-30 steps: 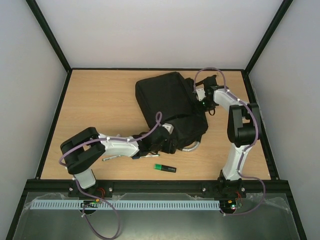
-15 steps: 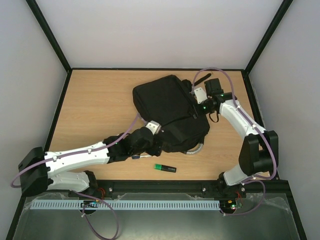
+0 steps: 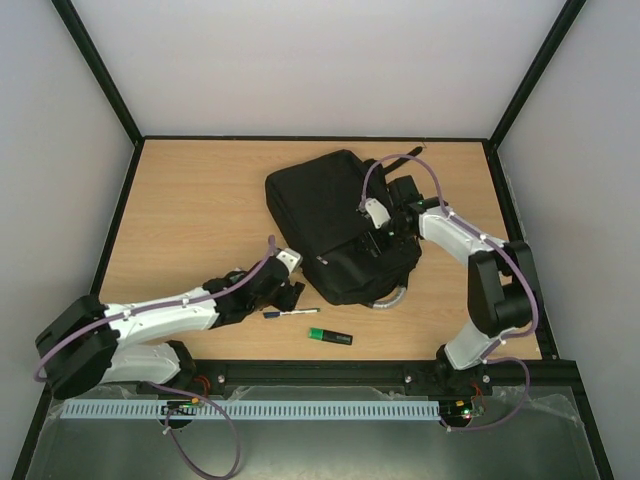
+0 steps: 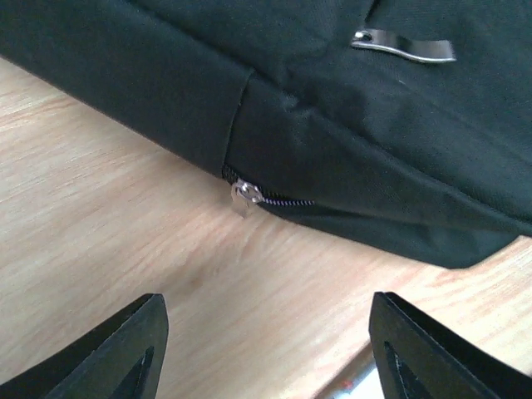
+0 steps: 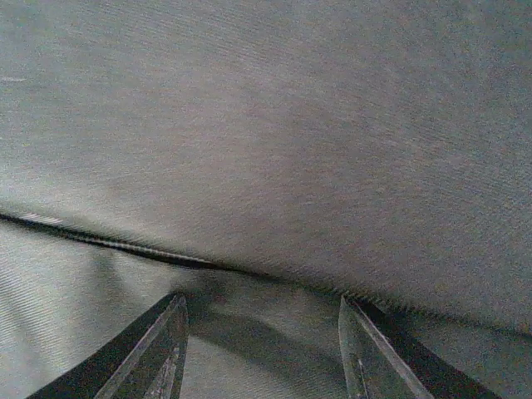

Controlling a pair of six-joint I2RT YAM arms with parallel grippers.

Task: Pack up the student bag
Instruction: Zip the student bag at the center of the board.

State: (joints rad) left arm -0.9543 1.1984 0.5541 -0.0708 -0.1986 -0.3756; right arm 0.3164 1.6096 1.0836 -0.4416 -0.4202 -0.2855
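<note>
Bag: the student bag [image 3: 335, 215] lies flat on the counter [image 3: 200, 210], with its grey handle [image 3: 390, 297] at its near end.
Left tool: the left tool [image 4: 264, 328] is released and empty. It sits low over bare counter just off the bag's near-left corner, facing a small zip slider [image 4: 243, 192] on that edge.
Right tool: the right tool [image 5: 262, 332] is on top of the bag, its fingers parted over black fabric beside a closed zip line. Nothing shows caught between them.
Loose items: a pen [image 3: 291, 313] and a green highlighter [image 3: 330, 337] lie near the bag's near-left corner, apart from it.
Risk, opening: no open mouth shows. The tiny slider could slip free, or the fingers could pinch fabric instead.
Risk, shifting: a pull on the zip may drag the whole soft bag unless the right tool pins it.
Risk, pen: the left arm lies close to the pen, and a nudge could roll it away or under the bag.
</note>
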